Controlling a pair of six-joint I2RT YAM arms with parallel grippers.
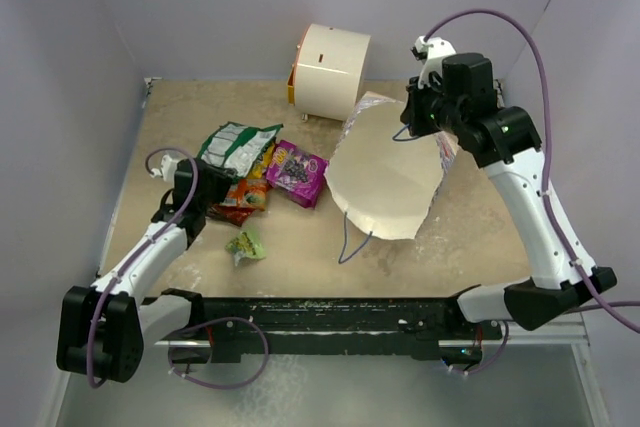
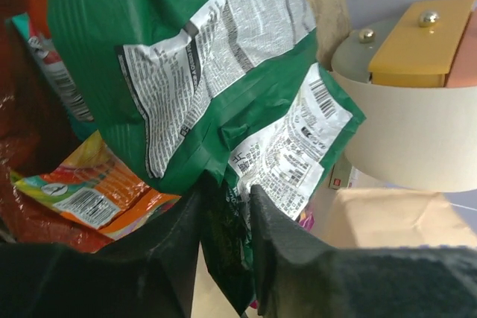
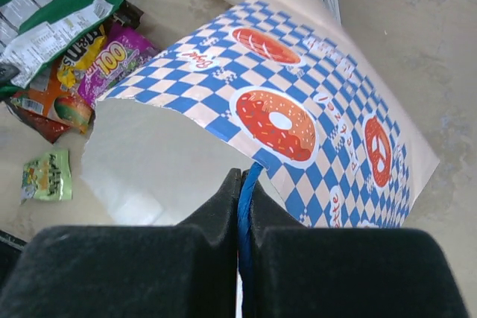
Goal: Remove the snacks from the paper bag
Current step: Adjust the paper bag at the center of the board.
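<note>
Top external: high above the 6 o'clock edge, facing down over the whole table (image 1: pixel 470 237). Left wrist: low at 9 o'clock, pressed close to the green packet (image 2: pixel 186 72). Right wrist: raised at 2 o'clock, looking down on the bag (image 3: pixel 320 109) (packet shared by all views).

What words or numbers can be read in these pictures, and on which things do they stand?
"100": on the purple glossy packet.
Red script on the white paper bag with blue checks: too blurred to read.
Fine print on the green-and-white packet: too small to read.
</note>
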